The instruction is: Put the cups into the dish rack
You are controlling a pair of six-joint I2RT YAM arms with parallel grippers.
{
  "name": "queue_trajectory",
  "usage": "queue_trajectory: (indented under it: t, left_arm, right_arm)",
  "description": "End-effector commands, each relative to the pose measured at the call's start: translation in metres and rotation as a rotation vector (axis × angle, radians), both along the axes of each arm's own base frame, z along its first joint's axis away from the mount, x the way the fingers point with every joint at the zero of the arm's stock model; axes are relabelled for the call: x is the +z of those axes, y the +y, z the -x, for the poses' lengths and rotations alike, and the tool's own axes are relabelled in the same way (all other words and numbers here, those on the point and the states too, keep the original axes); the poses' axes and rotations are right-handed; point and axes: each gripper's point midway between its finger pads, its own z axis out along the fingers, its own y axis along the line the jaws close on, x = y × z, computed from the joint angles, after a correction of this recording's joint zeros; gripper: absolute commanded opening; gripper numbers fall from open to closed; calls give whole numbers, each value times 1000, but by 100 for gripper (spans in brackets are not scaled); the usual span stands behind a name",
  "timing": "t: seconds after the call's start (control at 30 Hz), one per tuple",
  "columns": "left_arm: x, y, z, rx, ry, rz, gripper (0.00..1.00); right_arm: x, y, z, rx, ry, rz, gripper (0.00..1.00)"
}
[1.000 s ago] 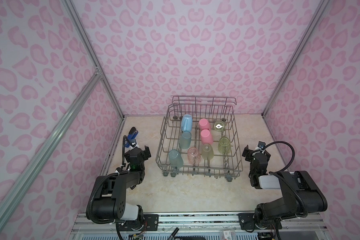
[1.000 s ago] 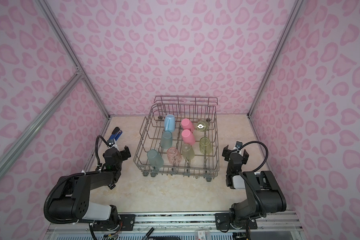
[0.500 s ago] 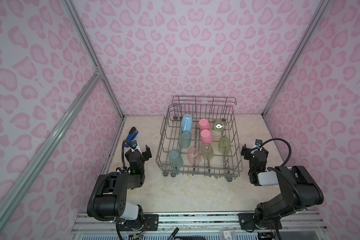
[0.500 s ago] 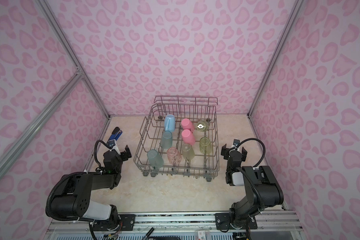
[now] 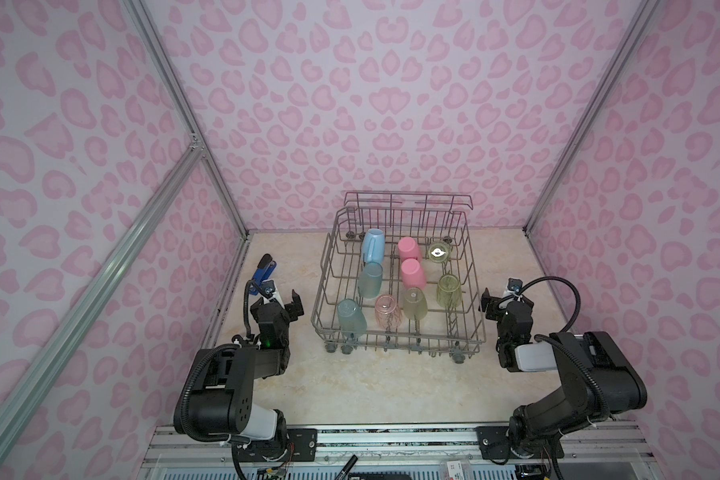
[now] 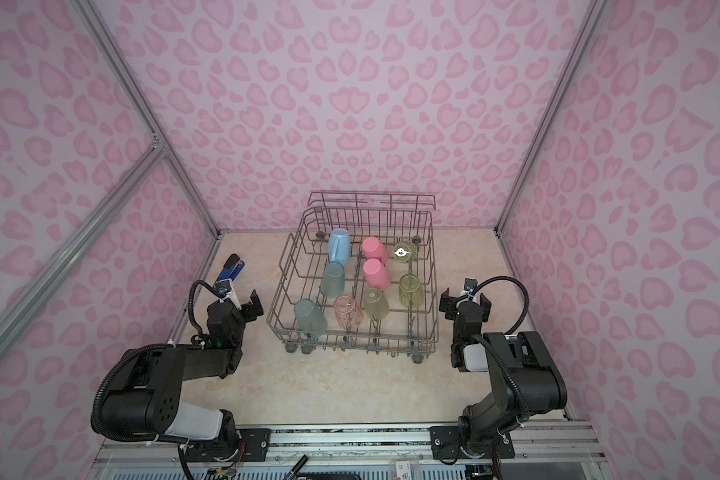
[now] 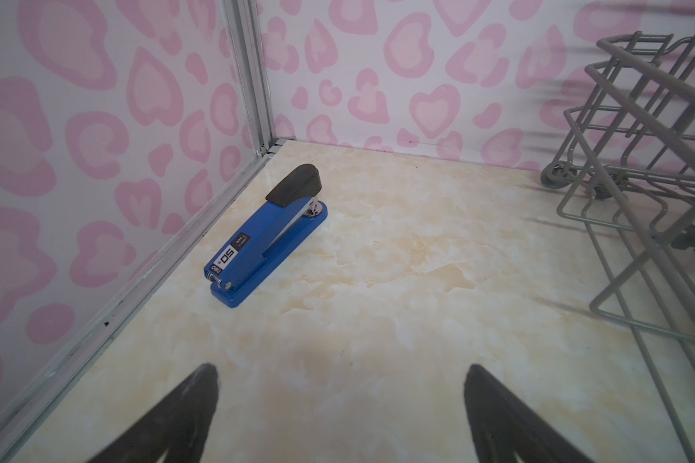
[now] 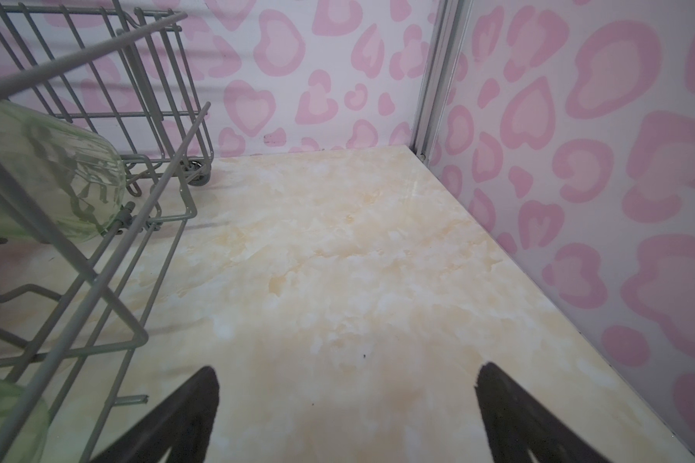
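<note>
The grey wire dish rack [image 5: 400, 338] [image 6: 352, 336] stands mid-table and holds several cups. At its back are a light-blue mug [image 5: 371, 245], a pink tumbler [image 5: 409, 249] and a clear greenish one [image 5: 438, 252]. In front of them come a teal tumbler [image 5: 370, 280], a second pink one [image 5: 413, 273], a yellow-green one [image 5: 449, 290], a salmon one [image 5: 388, 311] and more. My left gripper [image 5: 282, 297] [image 7: 341, 373] hangs open and empty left of the rack. My right gripper [image 5: 504, 300] [image 8: 346, 371] is open and empty on the rack's right, beside a yellow-green tumbler [image 8: 57, 172].
A blue stapler [image 5: 264, 270] [image 7: 265, 236] lies by the left wall, just beyond the left gripper. Pink-patterned walls close in on three sides. The rack's side wires [image 7: 638, 120] [image 8: 97, 52] stand close to both grippers. Bare marble-look tabletop [image 5: 371, 382] lies in front of the rack.
Both grippers have barely moved beside the rack and stay open. The cups, rack and stapler have not moved.
</note>
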Motion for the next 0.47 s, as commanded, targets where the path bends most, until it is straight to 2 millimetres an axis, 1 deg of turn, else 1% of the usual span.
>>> queue_trajectory:
  t: [0.0,0.43]
  left_arm:
    - [9,-1,-2,-6,-42,-3,97]
    - [10,0,-3,-6,-43,-2,97]
  right_arm:
    - [3,1,0,4,-18,-4,99]
    - [3,1,0,3,-18,-4,100]
